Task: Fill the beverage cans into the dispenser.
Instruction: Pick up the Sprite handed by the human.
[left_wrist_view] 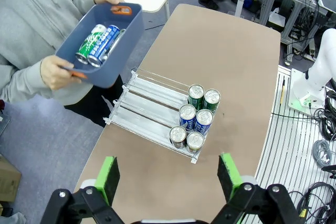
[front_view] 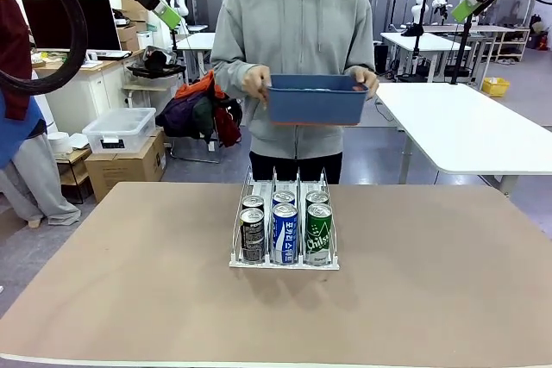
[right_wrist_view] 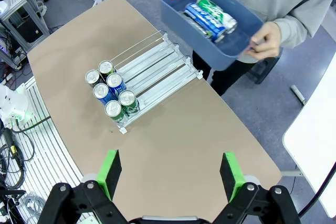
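Our left gripper [left_wrist_view: 168, 162] and right gripper [right_wrist_view: 169, 158] gape apart, empty, at bottom frame. Six beverage cans [front_view: 285, 230] stand in the dispenser [left_wrist_view: 149, 108], centre. Wrist views reveal spare cans [left_wrist_view: 97, 43] inside the person's [front_view: 293, 32] blue bin [front_view: 315, 105], hidden frontally.

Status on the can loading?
Done: six cans sit in the dispenser, two per lane, at its robot-side end. In hand: nothing; left gripper and right gripper hang open above the table. Left: at least two more cans lie in the bin the person holds.
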`<state>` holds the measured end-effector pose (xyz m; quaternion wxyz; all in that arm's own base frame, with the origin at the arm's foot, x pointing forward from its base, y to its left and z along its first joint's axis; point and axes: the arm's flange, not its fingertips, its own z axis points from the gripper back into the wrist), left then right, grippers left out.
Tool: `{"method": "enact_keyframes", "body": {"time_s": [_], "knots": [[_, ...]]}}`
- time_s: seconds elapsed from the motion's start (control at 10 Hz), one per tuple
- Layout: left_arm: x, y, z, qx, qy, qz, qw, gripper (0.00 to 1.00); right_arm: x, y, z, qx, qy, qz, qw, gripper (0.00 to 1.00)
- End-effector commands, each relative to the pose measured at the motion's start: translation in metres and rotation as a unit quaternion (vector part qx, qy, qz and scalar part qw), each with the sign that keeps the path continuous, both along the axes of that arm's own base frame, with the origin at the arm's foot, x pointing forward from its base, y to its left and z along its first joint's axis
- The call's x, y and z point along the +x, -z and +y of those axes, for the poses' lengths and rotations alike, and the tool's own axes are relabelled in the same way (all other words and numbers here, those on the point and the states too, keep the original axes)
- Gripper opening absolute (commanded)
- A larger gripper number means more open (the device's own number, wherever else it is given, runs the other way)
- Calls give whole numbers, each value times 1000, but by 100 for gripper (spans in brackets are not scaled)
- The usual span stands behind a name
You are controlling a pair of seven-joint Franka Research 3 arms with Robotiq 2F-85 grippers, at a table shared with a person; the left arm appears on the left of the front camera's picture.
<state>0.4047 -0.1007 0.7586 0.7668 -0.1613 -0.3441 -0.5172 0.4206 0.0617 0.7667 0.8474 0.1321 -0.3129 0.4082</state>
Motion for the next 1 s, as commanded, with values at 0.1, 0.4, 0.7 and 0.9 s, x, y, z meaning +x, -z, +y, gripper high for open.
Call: {"method": "enact_keyframes", "body": {"time_s": [0.1, 0.4, 0.7, 0.9], "knots": [[-2, 2, 1, -10, 4, 9, 1000, 100, 0, 0, 0, 1, 0, 0, 1000, 100], [-2, 2, 1, -10, 4, 9, 1000, 100, 0, 0, 0, 1, 0, 0, 1000, 100], [-2, 2, 1, -10, 4, 9, 1000, 100, 0, 0, 0, 1, 0, 0, 1000, 100], [-2, 2, 1, -10, 4, 9, 1000, 100, 0, 0, 0, 1, 0, 0, 1000, 100]]}}
